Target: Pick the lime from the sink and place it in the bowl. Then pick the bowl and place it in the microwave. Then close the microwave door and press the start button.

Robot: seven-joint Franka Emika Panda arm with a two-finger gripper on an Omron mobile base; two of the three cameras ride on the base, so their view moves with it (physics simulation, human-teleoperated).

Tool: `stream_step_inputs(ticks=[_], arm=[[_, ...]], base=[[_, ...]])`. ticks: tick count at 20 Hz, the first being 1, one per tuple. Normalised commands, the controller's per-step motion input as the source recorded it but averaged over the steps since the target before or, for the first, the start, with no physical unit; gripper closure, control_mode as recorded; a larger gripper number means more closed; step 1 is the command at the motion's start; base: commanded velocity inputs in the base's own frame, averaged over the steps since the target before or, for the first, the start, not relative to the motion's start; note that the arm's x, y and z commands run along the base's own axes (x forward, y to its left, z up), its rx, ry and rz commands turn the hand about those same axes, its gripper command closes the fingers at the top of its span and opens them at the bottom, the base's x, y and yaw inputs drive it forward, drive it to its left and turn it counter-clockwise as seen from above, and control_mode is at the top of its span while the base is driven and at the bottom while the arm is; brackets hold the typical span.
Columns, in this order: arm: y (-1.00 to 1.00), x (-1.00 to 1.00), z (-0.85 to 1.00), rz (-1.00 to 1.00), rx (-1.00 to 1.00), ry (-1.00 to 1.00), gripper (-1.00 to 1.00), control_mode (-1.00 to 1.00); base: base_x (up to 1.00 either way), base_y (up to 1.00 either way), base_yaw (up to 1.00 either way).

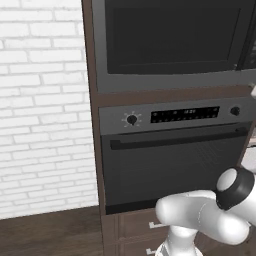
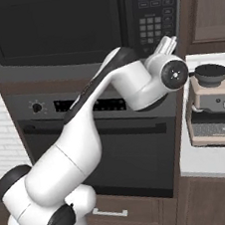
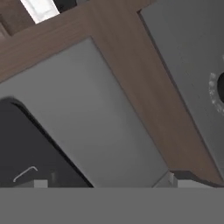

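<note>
A white brick wall (image 1: 42,105) fills the left; right of it stands brown cabinetry (image 1: 92,150). The microwave (image 2: 73,24) sits high in it, its door (image 1: 172,37) shut flat, the keypad (image 2: 157,23) at its right edge. Below is the grey oven (image 1: 170,165) with knobs. The claw (image 2: 167,44) is raised at the keypad's lower edge, its fingers spread and grasping nothing. Farther right, a coffee machine (image 2: 217,108) stands on the pale surface (image 2: 207,165).

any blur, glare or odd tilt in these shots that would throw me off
Left base view: soft, slightly blurred; no glare on the microwave door, oven display unreadable. Right base view: sharper, keypad labels still illegible. Hand view: rolled diagonally, very close, the grey microwave frame smooth and textureless.
</note>
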Motion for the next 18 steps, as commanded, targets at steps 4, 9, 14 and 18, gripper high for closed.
stream_step_inputs(ticks=[4,9,14,18], arm=[[-0.15,0.2,0.0,0.0,0.05,-0.05,-1.0,-1.0],[-0.05,0.29,0.0,0.0,0.06,-0.02,-1.0,-1.0],[0.0,0.21,-0.02,0.0,0.07,-0.01,-1.0,-1.0],[0.26,-0.19,-0.19,0.01,0.03,-0.01,-1.0,-1.0]], base=[[0.0,0.0,0.0],[0.0,0.0,0.0],[0.0,0.0,0.0],[0.0,0.0,0.0]])
